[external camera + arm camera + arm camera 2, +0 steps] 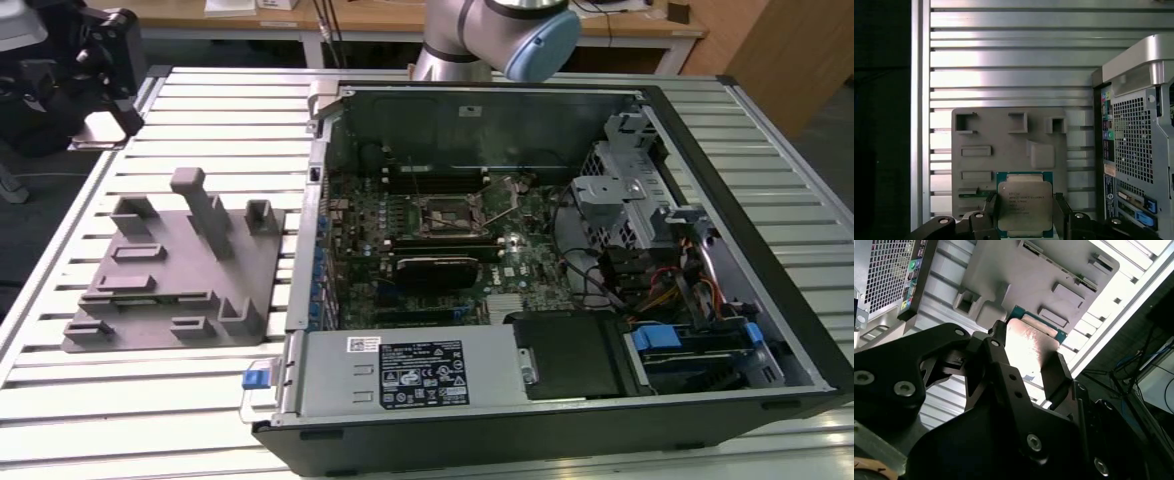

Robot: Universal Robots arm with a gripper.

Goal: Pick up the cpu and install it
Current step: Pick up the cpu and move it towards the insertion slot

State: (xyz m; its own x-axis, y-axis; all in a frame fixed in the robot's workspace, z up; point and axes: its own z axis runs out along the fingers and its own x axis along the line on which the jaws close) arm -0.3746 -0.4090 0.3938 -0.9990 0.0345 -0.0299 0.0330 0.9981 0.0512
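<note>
1. The exterior view looks steeply down over the table [134, 420], computer case [481, 120] and grey holder [174, 270].
2. The first wrist view faces straight down, close above the gripper [1025, 202].
3. The second wrist view looks obliquely past the gripper [1026, 352], very near.
4. Both wrist views share the gripped cpu [1025, 215] [1029, 340]; all three share holder and case.
</note>
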